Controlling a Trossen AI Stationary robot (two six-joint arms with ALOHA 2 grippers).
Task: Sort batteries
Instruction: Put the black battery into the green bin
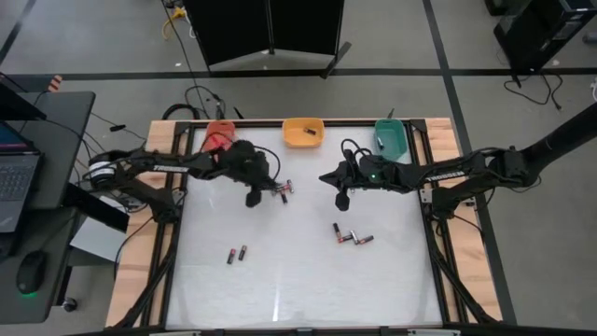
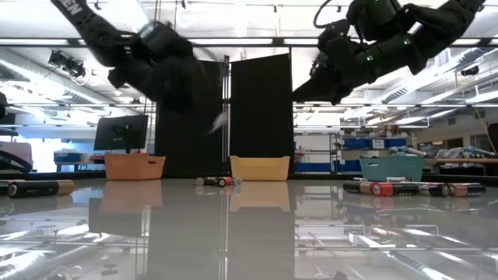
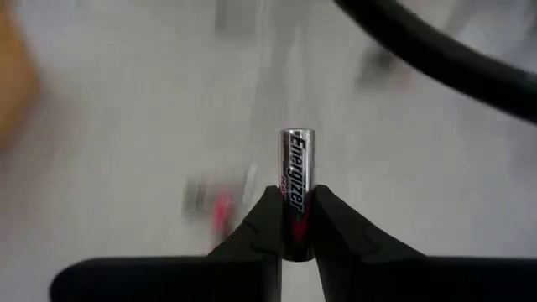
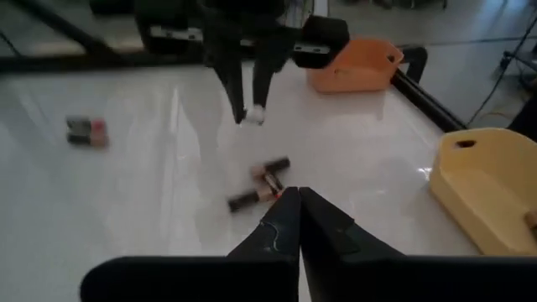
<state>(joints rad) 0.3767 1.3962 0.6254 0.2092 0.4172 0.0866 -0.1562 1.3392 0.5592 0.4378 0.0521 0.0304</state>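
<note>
My left gripper (image 1: pixel 253 198) hangs over the table's far-left part, shut on one silvery battery (image 3: pixel 297 159) printed with "Energizer". My right gripper (image 4: pixel 298 200) is shut and empty, raised over the table's far part, just right of centre. A small cluster of batteries (image 1: pixel 285 190) lies on its side on the table between the two grippers, also showing in the right wrist view (image 4: pixel 262 186). Two more batteries (image 1: pixel 236 254) lie nearer the left edge, and a group (image 1: pixel 351 236) lies right of centre. My left gripper pinches the battery by its red-banded end (image 3: pixel 294 220) between the two fingers. The fingers (image 4: pixel 237 84) slant down, nearer level than upright, and lie along the battery. Its silvery end (image 3: pixel 297 138) sticks out past the fingertips. The battery (image 2: pixel 220 120) is lifted clear of the table.
Three bins stand along the far edge: an orange-red one (image 1: pixel 221 138), a yellow one (image 1: pixel 303 131) with something small inside, and a green one (image 1: pixel 392 135). The white tabletop (image 1: pixel 298 289) is bare toward the near edge. A black panel stands beyond the table.
</note>
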